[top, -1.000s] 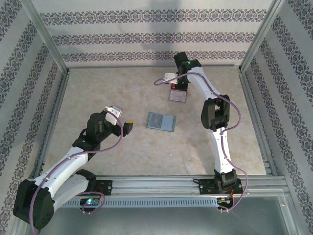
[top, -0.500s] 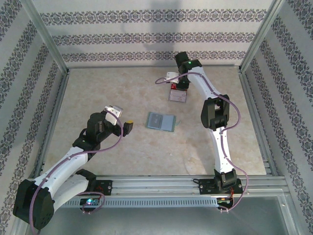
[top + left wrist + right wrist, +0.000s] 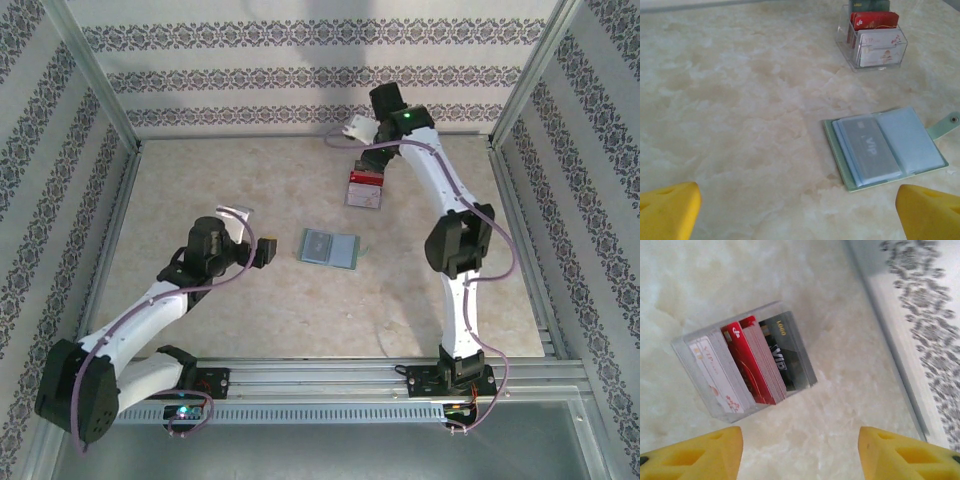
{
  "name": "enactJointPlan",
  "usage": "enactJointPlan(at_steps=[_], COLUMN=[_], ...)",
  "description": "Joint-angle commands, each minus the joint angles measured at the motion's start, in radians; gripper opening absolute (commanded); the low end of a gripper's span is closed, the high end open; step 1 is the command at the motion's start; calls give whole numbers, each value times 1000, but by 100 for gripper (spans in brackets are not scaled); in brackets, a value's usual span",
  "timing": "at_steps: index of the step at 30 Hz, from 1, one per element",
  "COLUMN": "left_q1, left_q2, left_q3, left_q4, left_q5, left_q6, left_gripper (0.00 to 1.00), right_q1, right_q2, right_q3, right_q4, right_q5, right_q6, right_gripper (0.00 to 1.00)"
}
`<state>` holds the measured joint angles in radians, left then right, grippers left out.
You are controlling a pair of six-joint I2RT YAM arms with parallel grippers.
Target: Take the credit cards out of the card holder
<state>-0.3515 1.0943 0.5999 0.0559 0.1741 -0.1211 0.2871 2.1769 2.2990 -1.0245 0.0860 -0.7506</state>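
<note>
The card holder [image 3: 329,247] lies open and flat mid-table, grey-green edged with blue-grey sleeves [image 3: 887,147]. A grey credit card marked VIP [image 3: 869,148] sits in its left sleeve. My left gripper [image 3: 264,252] is just left of the holder, well above the table, open and empty [image 3: 800,220]. My right gripper [image 3: 374,158] hangs over the far side of the table near the back wall, also open and empty [image 3: 800,455]. It is above and just behind a clear box of cards [image 3: 747,362].
The clear box [image 3: 364,188] holds upright stacks of white, red and dark cards [image 3: 874,36], a hand's width behind the holder. The holder's snap tab [image 3: 947,125] sticks out on its right. Metal frame rails and patterned walls [image 3: 920,325] enclose the table.
My right gripper has opened and drawn up and back from the clear box toward the back wall. The left wrist has turned and shifted slightly toward the holder.
</note>
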Motion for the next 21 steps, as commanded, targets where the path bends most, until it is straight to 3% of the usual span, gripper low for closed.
enactJointPlan(at_steps=[1,5,10,16,21], left_q1=[22,29,34,30,6], left_q2=[56,127,194,285,385], left_q3=[81,126,177,226,290], left_q4=[-76,-86,-128,-140,-186], left_q5=[-1,64,149,290,357], left_q6=[-146,-219,-288,-353,-400], left_gripper=[100,100,96,75,61], right_q1=[17,18,3,-70,-142], right_q2=[-116,-271,-539,-823,-986], right_q3=[-84,-268,-644,-1061,-1310], right_q4=[11,85,301,583,756], right_q5=[-12,-42,-148,-348,-432], right_q6=[211,392,640,940,1130], right_gripper=[64,66,71,76,89])
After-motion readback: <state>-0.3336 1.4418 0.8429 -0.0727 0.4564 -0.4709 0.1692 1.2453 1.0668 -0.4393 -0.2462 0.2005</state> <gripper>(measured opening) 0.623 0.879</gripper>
